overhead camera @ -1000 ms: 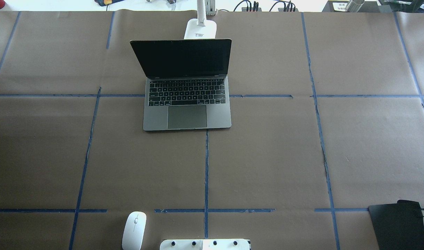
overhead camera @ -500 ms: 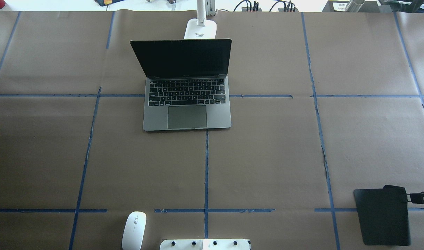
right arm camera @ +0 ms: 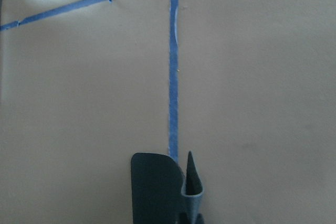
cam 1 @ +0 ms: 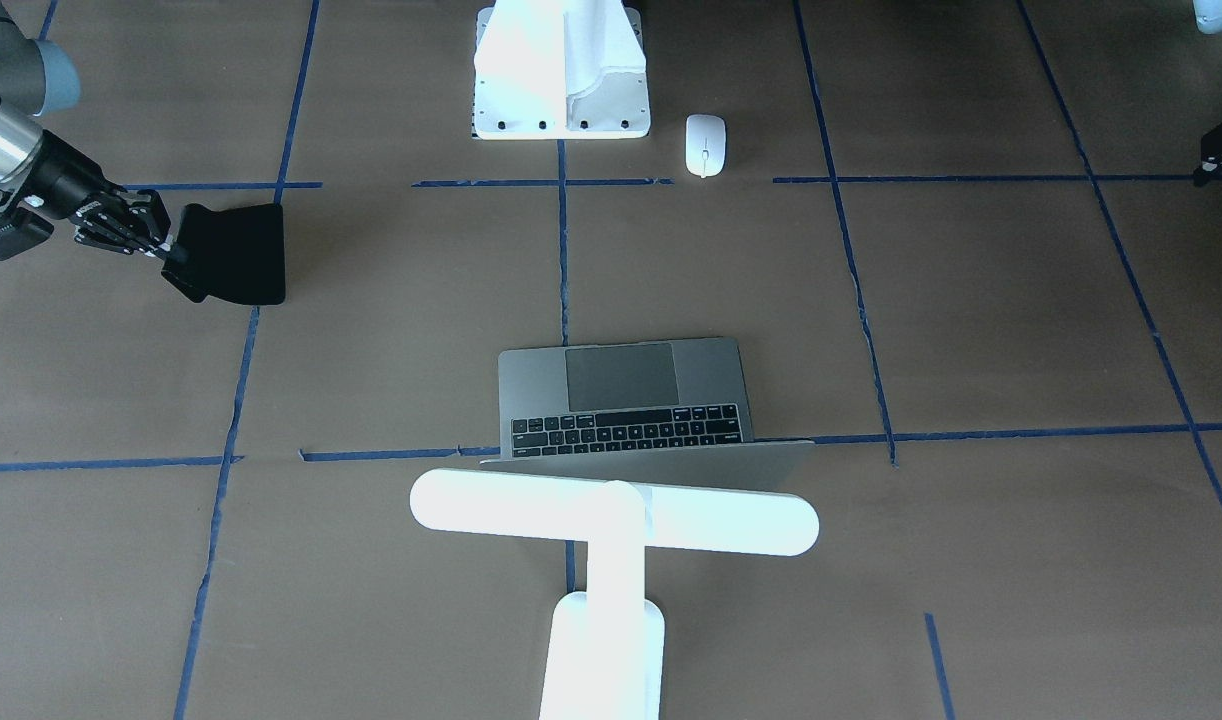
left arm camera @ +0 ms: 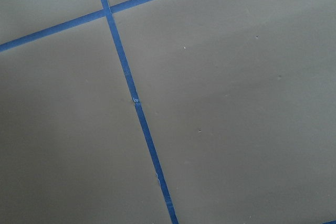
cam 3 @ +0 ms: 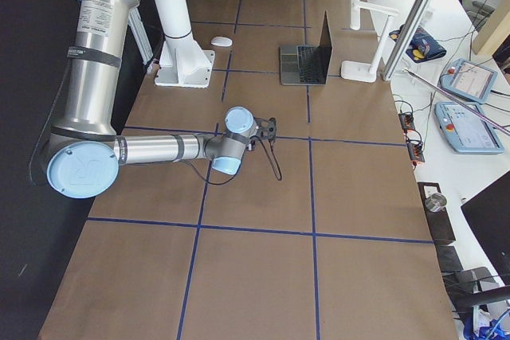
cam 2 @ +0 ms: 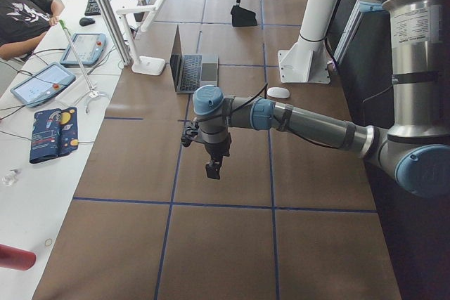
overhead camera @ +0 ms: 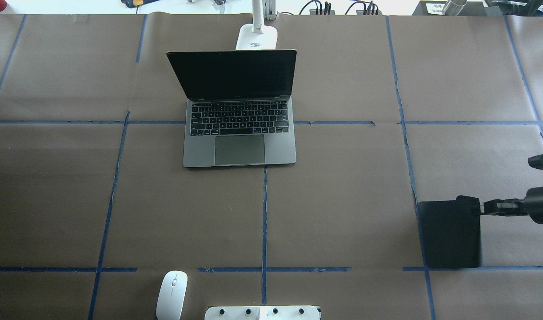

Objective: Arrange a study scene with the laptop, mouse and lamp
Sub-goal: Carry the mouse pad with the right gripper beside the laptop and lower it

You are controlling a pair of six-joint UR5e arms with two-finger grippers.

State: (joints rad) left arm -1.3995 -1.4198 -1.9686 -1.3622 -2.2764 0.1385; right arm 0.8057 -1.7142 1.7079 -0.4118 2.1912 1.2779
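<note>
Overhead exterior showed a table [overhead camera: 342, 200] covered in brown paper, divided into large rectangles by strips of blue tape, the paper seams slightly torn along some lines. Nearest the robot, a white pedestal [overhead camera: 262, 313] with bolt holes sat at the table's edge, and the mouse [overhead camera: 172, 295] lay flat just to its left, apart from it and close to a tape line.

Farther out on the robot's right, the right gripper [overhead camera: 481, 208] reached in low from the side with its jaws pinching one edge of a black mat [overhead camera: 449, 235]. That edge curled upward at the grip. Whether the rest of the mat touched the paper could not be told.

On the robot's left, the left gripper [cam 2: 213, 168] hung pointing down over bare paper, well apart from every object. Its wrist camera saw only paper and crossing tape, and the state of its jaws could not be told.

Past the middle of the table, the laptop [overhead camera: 239, 133] stood open with its screen dark and upright and its keyboard facing the robot. Just behind its lid stood the lamp [overhead camera: 257, 38], its long bar head reaching across above the lid's top edge.

Beyond the far edge ran a white bench [cam 2: 42, 138] with cables, two tablet-like pendants [cam 2: 42, 82] and a metal post [cam 2: 105, 8]. A person in a black shirt [cam 2: 21, 15] leaned at it.
</note>
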